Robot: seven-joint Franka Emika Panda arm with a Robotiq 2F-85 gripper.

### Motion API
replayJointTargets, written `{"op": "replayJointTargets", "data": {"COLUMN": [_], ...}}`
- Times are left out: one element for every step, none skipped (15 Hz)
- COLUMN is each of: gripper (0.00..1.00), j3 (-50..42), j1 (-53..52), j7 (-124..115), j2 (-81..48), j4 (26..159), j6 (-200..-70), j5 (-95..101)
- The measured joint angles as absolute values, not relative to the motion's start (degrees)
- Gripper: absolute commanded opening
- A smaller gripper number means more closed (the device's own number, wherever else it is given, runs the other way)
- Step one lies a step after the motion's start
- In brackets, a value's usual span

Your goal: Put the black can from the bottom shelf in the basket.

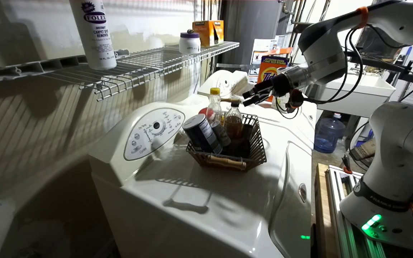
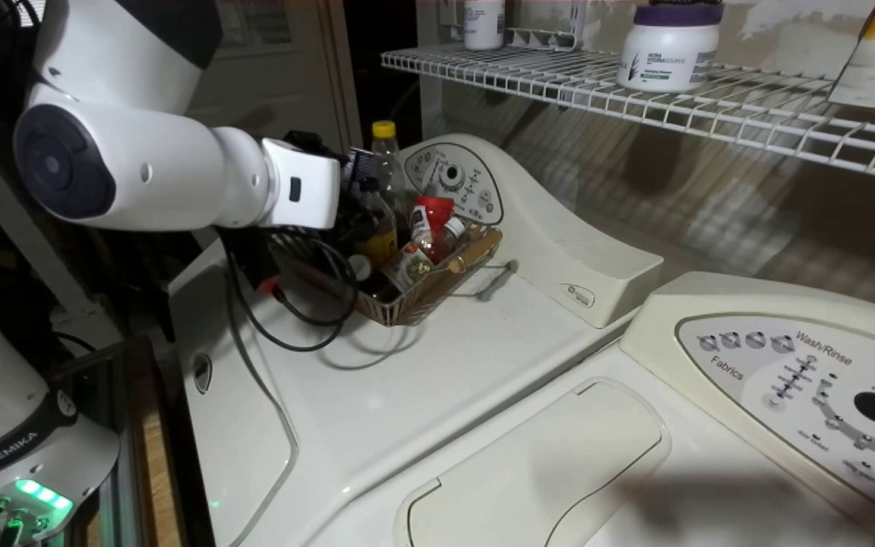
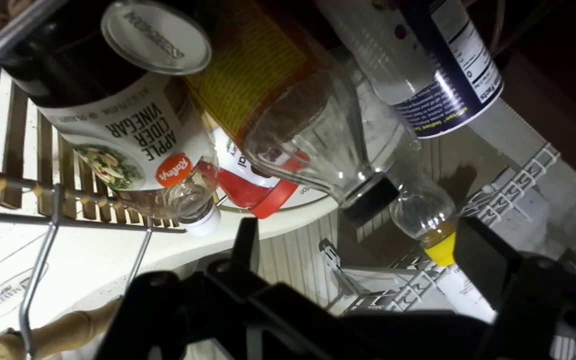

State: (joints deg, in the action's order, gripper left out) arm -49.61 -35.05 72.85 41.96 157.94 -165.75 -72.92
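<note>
The dark brown woven basket [image 1: 258, 152] stands on the white machine top, filled with bottles and cans. It also shows in an exterior view [image 2: 416, 300] and the wrist view [image 3: 45, 167]. Inside, a can with a pale metal end [image 3: 155, 37] lies against a vinegar bottle; that end shows in an exterior view [image 2: 359, 267]. Its side is in shadow, so I cannot tell whether it is the black can. No black can stands out on the shelf. My gripper [image 1: 246, 99] is open and empty above the basket, beside a dark-capped bottle. In the wrist view its fingers [image 3: 358, 222] stand apart.
Bottles with yellow [image 1: 214, 91] and dark caps [image 1: 235, 103] rise from the basket near the gripper. A dark blue salt canister [image 1: 203, 133] leans out. The wire shelf [image 1: 149, 66] holds a white bottle [image 1: 97, 39], a purple-lidded jar [image 1: 190, 43] and an orange box [image 1: 208, 33].
</note>
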Motion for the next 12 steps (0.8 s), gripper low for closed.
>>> {"op": "replayJointTargets", "data": {"gripper": [1.0,1.0,1.0,1.0,1.0,1.0,1.0,1.0,1.0,1.0,1.0,1.0], "j3": [-48.4,-47.2,-45.9,-44.7,-43.4,-42.1,-40.7,-39.4,-38.0,-36.6,-35.1,-33.6], "j1": [-34.8,-34.4,-34.0,-33.4,-32.8,-32.0,-31.0,-30.1,-29.0,-27.8,-26.6,-25.3], "j7": [72.8,72.8,72.7,72.6,72.3,71.9,71.3,70.7,70.0,69.1,68.4,67.5], "j2": [41.7,41.4,41.1,40.6,40.0,39.3,38.5,37.7,36.9,36.0,35.3,34.5], "j4": [157.9,158.0,158.0,158.0,158.0,158.0,158.0,158.0,158.0,158.0,158.0,158.0], "j6": [-166.3,-166.9,-167.3,-168.0,-168.4,-168.6,-168.6,-168.6,-168.6,-168.6,-168.6,-168.5], "j5": [-72.7,-72.5,-72.2,-71.6,-70.9,-70.2,-69.2,-68.3,-67.3,-66.2,-65.2,-64.2]}}
